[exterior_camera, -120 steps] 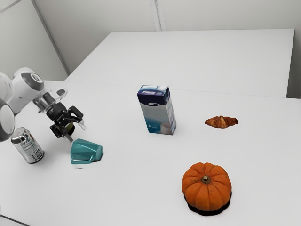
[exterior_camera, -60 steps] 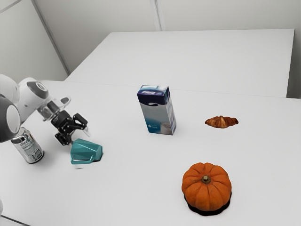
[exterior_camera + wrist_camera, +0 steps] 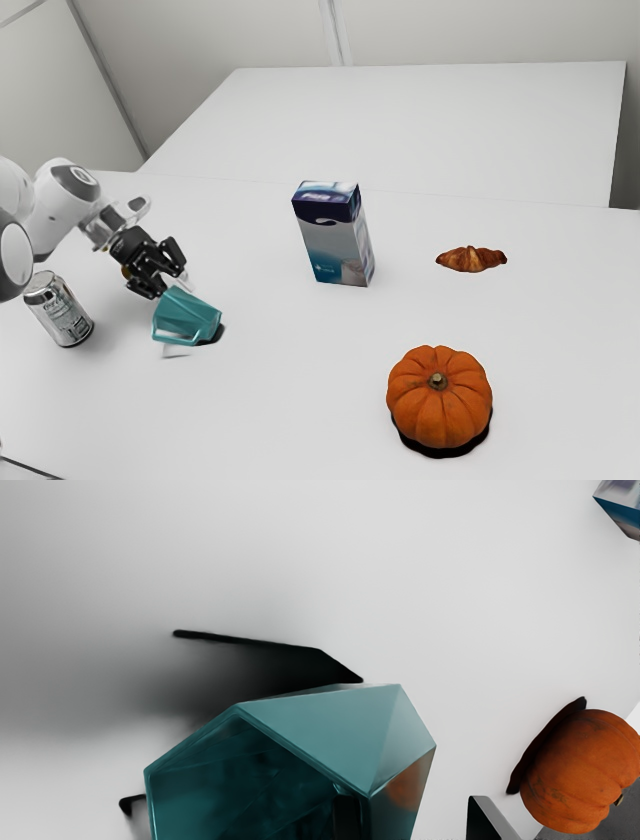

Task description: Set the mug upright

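The teal mug (image 3: 187,317) lies tilted on its side, with its handle toward the bottom of the exterior view. My gripper (image 3: 173,283) is at the mug's edge on the exterior view's left side. In the wrist view the mug (image 3: 320,740) shows its open mouth and one faceted side. The gripper (image 3: 414,810) is open across the mug's wall: one dark finger is inside the mouth, and the other stands outside with a visible gap from the wall. Part of the mug is cut off at the wrist view's edge.
A silver can (image 3: 60,310) stands close to the arm and mug. Farther off on the white table (image 3: 270,400) are an upright carton (image 3: 336,240), a croissant (image 3: 472,259) and an orange pumpkin (image 3: 439,397).
The gripper has moved slightly toward the mug and turned a little. The mug has shifted and tilted, its near-gripper end raised and its shadow changed. The can, carton, croissant and pumpkin have stayed put.
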`<move>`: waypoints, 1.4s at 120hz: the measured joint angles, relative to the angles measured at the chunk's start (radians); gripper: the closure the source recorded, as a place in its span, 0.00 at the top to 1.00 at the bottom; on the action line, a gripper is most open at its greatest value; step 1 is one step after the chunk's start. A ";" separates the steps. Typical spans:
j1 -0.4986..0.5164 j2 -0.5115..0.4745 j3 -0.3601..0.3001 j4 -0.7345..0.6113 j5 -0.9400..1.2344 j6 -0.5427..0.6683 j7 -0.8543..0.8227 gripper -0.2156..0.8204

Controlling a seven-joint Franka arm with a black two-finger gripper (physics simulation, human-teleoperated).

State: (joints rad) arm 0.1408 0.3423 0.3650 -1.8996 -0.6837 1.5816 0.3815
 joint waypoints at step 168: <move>-0.234 -0.318 -0.175 -0.282 0.739 0.541 -0.088 0.03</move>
State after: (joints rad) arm -0.0927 0.0243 0.1900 -2.1815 0.0556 2.1229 0.2936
